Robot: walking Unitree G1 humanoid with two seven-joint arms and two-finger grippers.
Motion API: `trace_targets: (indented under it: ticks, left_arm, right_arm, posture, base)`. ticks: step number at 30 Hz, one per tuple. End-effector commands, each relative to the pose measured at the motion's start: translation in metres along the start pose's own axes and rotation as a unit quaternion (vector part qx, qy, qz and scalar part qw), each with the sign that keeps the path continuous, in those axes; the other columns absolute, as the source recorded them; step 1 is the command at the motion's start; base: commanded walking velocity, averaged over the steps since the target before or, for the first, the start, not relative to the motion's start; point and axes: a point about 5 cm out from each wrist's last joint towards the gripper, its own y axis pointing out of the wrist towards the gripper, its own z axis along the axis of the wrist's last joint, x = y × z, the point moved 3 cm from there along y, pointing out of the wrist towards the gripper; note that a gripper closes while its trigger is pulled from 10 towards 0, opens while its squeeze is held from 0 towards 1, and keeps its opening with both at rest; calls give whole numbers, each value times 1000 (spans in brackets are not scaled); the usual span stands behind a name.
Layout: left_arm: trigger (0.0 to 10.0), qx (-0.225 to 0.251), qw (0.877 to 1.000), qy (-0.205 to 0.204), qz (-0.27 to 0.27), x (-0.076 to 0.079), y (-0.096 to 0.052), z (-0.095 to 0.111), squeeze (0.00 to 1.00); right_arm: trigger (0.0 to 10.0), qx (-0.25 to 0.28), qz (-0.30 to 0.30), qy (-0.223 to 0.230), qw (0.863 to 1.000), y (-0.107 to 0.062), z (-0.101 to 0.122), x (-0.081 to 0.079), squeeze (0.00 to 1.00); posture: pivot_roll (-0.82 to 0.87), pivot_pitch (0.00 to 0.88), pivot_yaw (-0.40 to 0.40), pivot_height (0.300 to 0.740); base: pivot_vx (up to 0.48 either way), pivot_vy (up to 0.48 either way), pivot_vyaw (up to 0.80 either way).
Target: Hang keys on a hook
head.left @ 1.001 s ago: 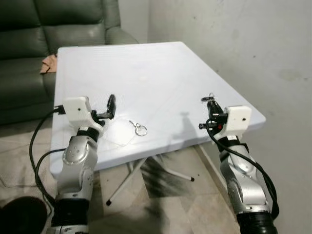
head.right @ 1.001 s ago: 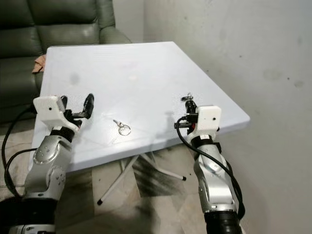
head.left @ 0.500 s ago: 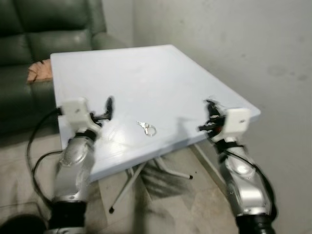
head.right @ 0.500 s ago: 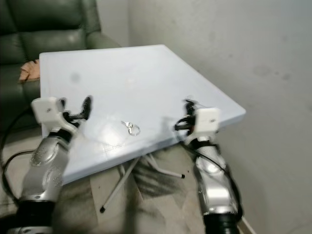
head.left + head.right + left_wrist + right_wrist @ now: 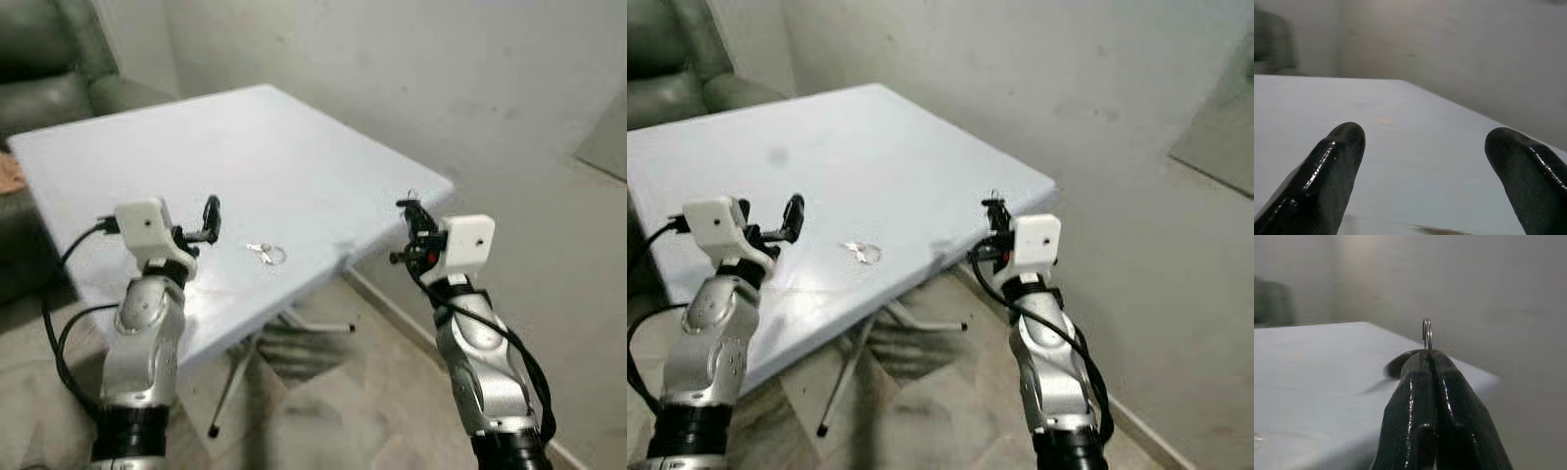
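My right gripper (image 5: 407, 208) is held up just off the white table's (image 5: 196, 147) right corner. It is shut on a thin metal key ring (image 5: 1427, 333), whose loop pokes up above the closed fingertips (image 5: 1415, 377). A second key ring with keys (image 5: 266, 253) lies flat on the table near its front edge, between my two arms. My left gripper (image 5: 210, 210) hovers over the table's front left part, open, with nothing between its fingers (image 5: 1332, 161).
A dark green sofa (image 5: 49, 59) stands behind the table on the left. A bare grey wall (image 5: 411, 69) runs along the right, with a darker panel (image 5: 602, 147) at the far right. Folding table legs (image 5: 284, 333) stand on the tiled floor below.
The whole view has swung to the right, so the camera has turned toward the wall. Both arms have swung along with it, and the keys on the table have not moved.
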Motion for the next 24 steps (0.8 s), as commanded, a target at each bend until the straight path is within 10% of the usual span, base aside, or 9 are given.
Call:
trace_targets:
  ticks: [1, 24]
  left_arm:
    - [10000, -6, 1000, 13, -5, 3, 0, 0, 0]
    - [10000, -33, 999, -21, -29, 11, -8, -10, 0]
  right_arm:
    - [10000, 19, -8, 7, 1000, 1, 10, 4, 0]
    - [10000, -12, -30, -7, 999, -24, 2, 9, 0]
  posture:
    - [47, 0, -17, 740]
    - [6, 0, 7, 740]
  base:
    - [0, 0, 0]
    - [68, 141, 0]
